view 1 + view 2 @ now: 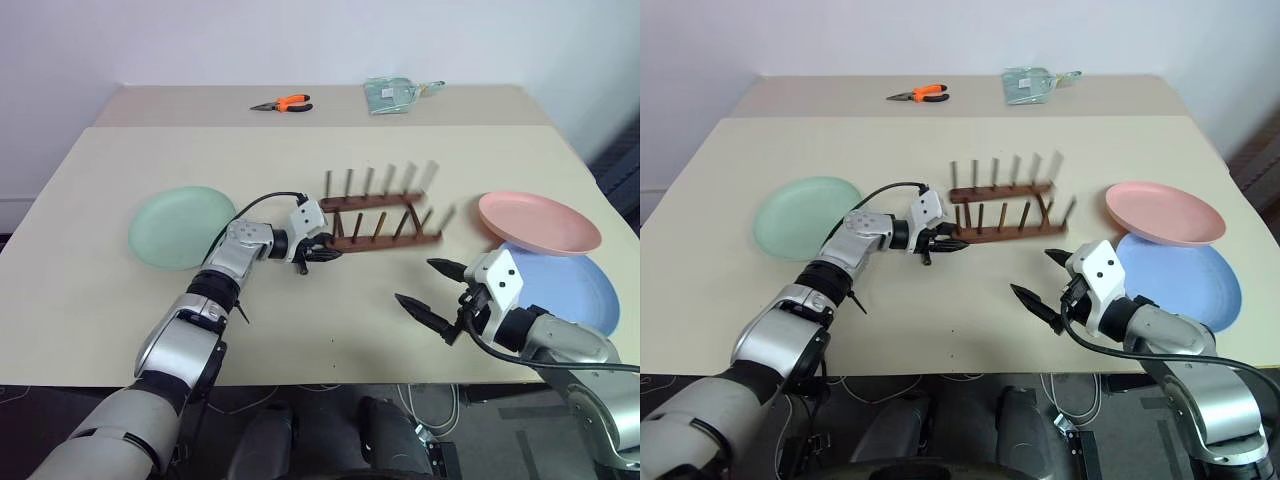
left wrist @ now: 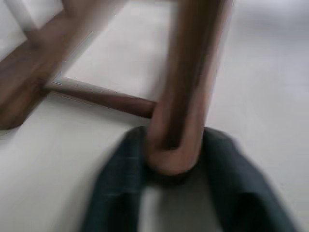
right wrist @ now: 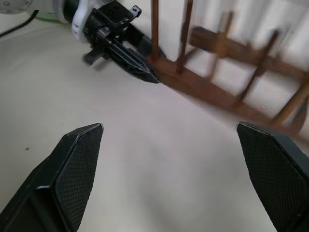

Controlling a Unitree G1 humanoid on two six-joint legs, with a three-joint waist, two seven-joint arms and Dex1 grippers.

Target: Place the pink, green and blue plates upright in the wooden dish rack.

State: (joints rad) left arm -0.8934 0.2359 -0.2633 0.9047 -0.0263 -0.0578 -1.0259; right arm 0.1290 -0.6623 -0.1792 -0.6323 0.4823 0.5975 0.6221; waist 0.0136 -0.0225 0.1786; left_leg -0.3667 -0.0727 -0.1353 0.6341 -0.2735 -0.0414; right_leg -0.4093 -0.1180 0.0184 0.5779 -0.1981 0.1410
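Left gripper (image 1: 322, 250) is clamped on the near rail end of the light, stiff dark wooden dish rack (image 1: 380, 215), mid-desk, at nine o'clock; right gripper (image 1: 432, 293) gapes empty.

Bright, even light from overhead; soft, short shadows.

The head views are sharp across the pale beige tabletop (image 1: 100, 300), except for the rack's blurred pegs. The left wrist view is heavily blurred, probably by motion, smearing the dark brown wooden peg rack (image 2: 183, 87); the right wrist view blurs its far pegs.
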